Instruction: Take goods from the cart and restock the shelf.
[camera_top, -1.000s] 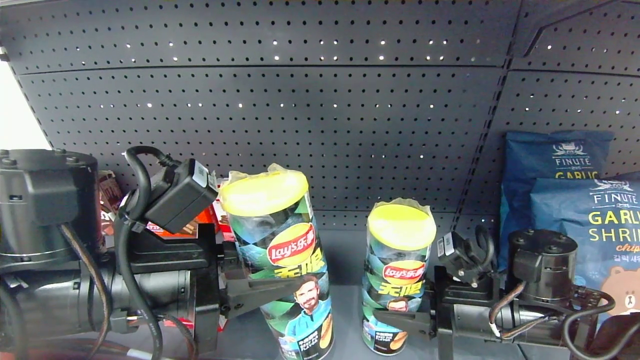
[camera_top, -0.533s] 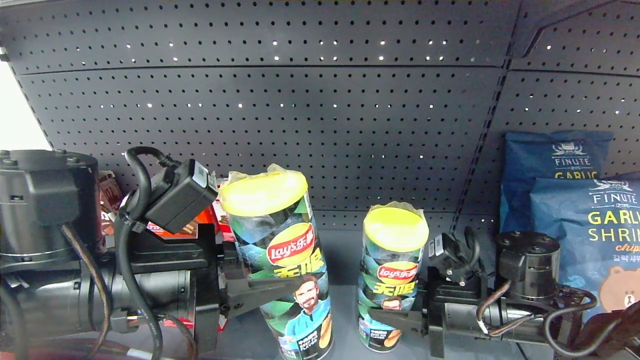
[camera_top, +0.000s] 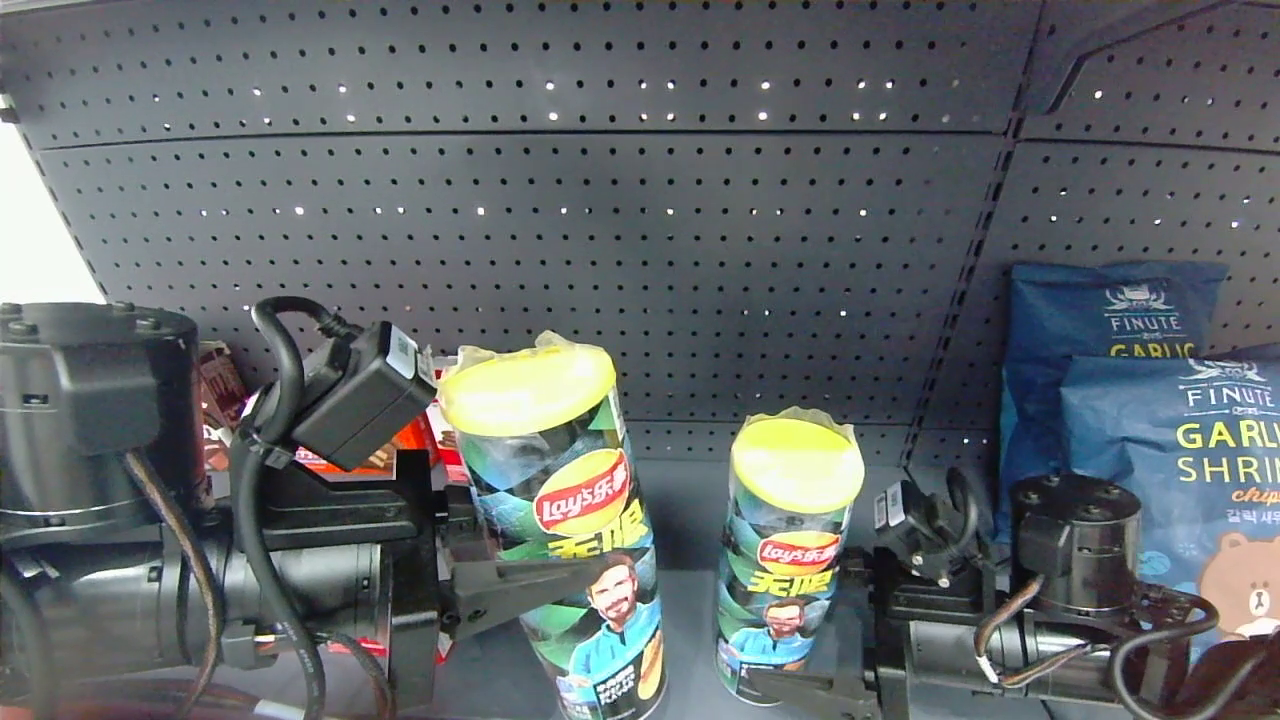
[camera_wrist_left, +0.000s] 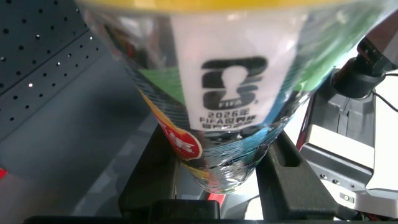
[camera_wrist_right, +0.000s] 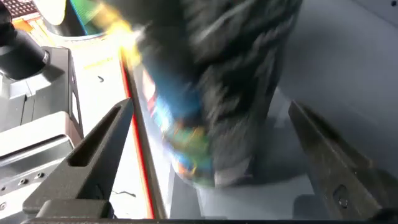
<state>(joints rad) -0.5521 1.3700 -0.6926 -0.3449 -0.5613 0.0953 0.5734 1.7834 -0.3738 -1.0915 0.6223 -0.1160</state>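
Two tall chip cans with yellow lids are in view, the left one held tilted and the right one upright on the grey shelf (camera_top: 690, 500). My left gripper (camera_top: 575, 585) is shut on the nearer left chip can (camera_top: 560, 500). In the left wrist view that can (camera_wrist_left: 217, 106) sits pinched between both fingers (camera_wrist_left: 289, 180). The right chip can (camera_top: 790, 540) stands farther right on the shelf. My right gripper (camera_top: 790, 685) is low beside its base. In the right wrist view the gripper (camera_wrist_right: 217, 149) is open, with the can (camera_wrist_right: 217, 93) between the spread fingers (camera_wrist_right: 93, 149) and gaps on both sides.
Blue snack bags (camera_top: 1180, 430) stand at the right end of the shelf, close behind my right arm. Red and brown boxes (camera_top: 400, 440) sit behind my left wrist. A perforated dark back wall (camera_top: 600, 250) closes the shelf. Bare shelf lies between and behind the cans.
The right can shifted slightly left and settled on the shelf. My right gripper then dropped lower and its finger came off the can's side. The left arm and its can stayed still.
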